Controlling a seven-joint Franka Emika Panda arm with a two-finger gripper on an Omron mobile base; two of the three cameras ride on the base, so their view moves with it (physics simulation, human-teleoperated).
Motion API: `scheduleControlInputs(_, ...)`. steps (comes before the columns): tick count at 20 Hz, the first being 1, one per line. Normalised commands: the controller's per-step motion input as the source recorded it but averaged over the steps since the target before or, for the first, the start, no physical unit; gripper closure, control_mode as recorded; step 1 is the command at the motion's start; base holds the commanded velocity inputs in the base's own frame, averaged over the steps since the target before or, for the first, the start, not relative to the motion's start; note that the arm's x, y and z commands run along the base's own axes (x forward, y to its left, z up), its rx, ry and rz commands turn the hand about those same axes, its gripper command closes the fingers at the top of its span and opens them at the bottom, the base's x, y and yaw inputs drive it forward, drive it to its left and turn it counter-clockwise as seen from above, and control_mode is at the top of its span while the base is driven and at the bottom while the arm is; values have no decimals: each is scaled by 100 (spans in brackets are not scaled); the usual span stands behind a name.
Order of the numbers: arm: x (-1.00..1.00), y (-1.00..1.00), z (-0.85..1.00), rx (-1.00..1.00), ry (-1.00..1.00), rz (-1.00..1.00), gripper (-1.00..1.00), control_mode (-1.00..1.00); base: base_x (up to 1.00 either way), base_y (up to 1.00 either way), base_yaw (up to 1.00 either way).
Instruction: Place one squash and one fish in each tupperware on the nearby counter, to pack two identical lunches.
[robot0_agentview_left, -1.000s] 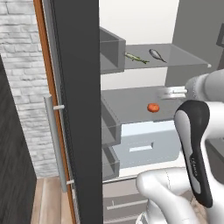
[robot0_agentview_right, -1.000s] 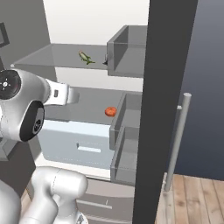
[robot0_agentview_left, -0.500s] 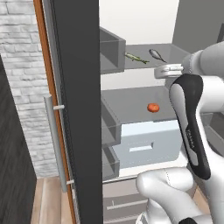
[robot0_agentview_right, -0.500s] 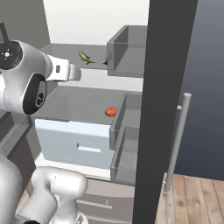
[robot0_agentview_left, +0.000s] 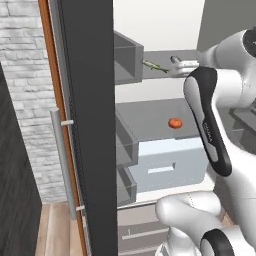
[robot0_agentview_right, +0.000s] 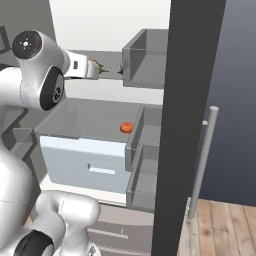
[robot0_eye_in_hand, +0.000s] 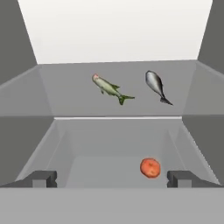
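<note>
The robot faces an open fridge, its dark door (robot0_agentview_left: 85, 125) swung out on the left of the left base view, and the food it needs sits inside, which is why the arm reaches up and in rather than toward any bench. The hand (robot0_eye_in_hand: 111, 179) is empty, its two fingertips (robot0_eye_in_hand: 43, 178) standing well apart at the bottom of the hand view, so nothing has been picked up yet.

On the upper shelf (robot0_eye_in_hand: 65, 94) lie the two fish, side by side but not touching: the slender yellow-green fish (robot0_eye_in_hand: 108, 88) at about 11 o'clock in the hand view, the plumper dark grey fish (robot0_eye_in_hand: 156, 86) at about 1 o'clock. One level down, one squash (robot0_eye_in_hand: 150, 167) rests on the grey floor of the lower shelf (robot0_eye_in_hand: 105, 162), at about 5 o'clock, just inside the right fingertip. Under that shelf sits a pale blue drawer (robot0_agentview_left: 170, 167).

In the left base view the hand hovers level with the upper shelf, near the fish, so my guess is that a fish is the first target; the wide-open fingers suit an approach, and the slender fish lies at a slant, so the wrist may need to turn before closing on it
</note>
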Motion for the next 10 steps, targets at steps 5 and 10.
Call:
scheduleControlInputs(5, 69, 0, -3, 0, 1, 2, -100, -100, 0, 0, 0)
scheduleControlInputs(10, 71, 0, -8, 0, 0, 8, -100, -100, 0, 0, 0)
